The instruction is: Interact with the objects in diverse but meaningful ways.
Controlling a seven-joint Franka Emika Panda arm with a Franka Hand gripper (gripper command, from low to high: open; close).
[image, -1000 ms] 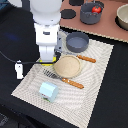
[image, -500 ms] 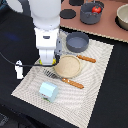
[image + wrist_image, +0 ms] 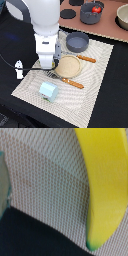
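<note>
Arm low over the woven placemat

Grey bowl and tan plate look bare; red tomato sits in the pot at one o'clock. Gripper's wide open and holds nothing; banana close beneath.

I count: one tan plate, one grey bowl, one pale blue carton, one white shaker bottle, two orange-handled cutlery pieces, one red tomato, one yellow banana.
</note>
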